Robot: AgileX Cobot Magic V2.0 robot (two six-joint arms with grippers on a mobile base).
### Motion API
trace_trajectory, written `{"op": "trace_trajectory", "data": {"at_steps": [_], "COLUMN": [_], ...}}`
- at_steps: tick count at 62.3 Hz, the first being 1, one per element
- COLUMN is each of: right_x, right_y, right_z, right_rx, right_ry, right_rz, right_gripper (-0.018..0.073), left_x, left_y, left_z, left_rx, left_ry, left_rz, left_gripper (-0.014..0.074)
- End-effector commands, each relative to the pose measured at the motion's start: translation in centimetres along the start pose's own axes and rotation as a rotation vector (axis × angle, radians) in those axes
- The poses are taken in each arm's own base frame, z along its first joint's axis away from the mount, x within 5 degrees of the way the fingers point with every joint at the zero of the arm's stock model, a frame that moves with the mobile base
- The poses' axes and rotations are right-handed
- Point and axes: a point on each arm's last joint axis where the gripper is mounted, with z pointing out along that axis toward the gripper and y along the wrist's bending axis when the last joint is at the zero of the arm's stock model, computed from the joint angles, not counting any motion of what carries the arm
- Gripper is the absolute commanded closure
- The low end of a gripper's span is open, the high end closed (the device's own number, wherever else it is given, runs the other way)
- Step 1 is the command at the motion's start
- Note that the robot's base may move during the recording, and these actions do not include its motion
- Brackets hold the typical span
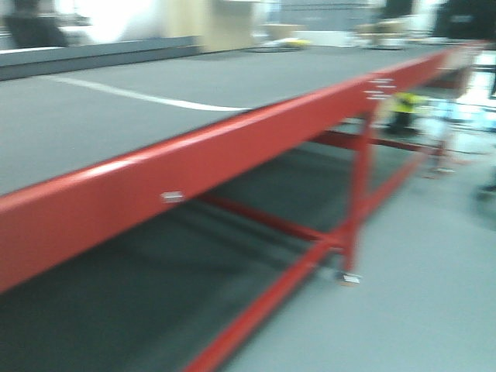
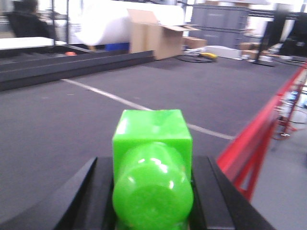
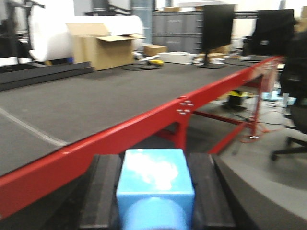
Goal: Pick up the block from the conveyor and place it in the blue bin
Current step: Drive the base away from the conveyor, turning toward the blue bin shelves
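Gripping a green block [image 2: 152,139], the left hand [image 2: 153,165] is clamped on it from both sides, held up over the grey desk [image 2: 216,96], prob. so it clears the surface en route to the blue bin, which isn't in view. The right hand [image 3: 156,163] likewise pinches a blue block [image 3: 156,179], just outside the desk's red frame [image 3: 144,129].

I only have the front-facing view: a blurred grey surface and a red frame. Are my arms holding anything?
Observer: The left wrist view shows a green block between the left jaws, above the grey surface.
Operator: And the right?
Observer: A blue block sits between the right jaws, with the red frame ahead of it.
Operator: Any blue bin?
Observer: None shows in any view.
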Motion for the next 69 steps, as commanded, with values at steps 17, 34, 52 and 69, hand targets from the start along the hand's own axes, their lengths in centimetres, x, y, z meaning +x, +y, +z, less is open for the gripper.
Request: {"op": "trace_trajectory", "data": {"at_steps": [17,34,52,69], "right_x": [-0.48,-0.48,-0.48,-0.48], "right_y": [0.00,0.00,0.00,0.00], "right_z": [-0.11,-0.11,-0.11,-0.11], "right_rx": [0.002,0.002,0.002,0.002], "right_ry": [-0.033,-0.033,-0.033,-0.033], "right_rz": [0.001,0.001,0.001,0.001], "right_gripper": [0.0715,0.0715,0.0715,0.0715], "left_x": [-0.23,-0.23,-0.23,-0.23], "left_y": [-0.07,-0.07,-0.07,-0.07], "left_z": [-0.11,-0.11,-0.11,-0.11], "left_rx": [0.009,0.009,0.009,0.009], "left_ry": [-0.030,-0.030,-0.030,-0.030], "left_rz": [-0.003,-0.003,-0.003,-0.003], "left_gripper": [0.0708,0.0708,0.0708,0.0708]}}
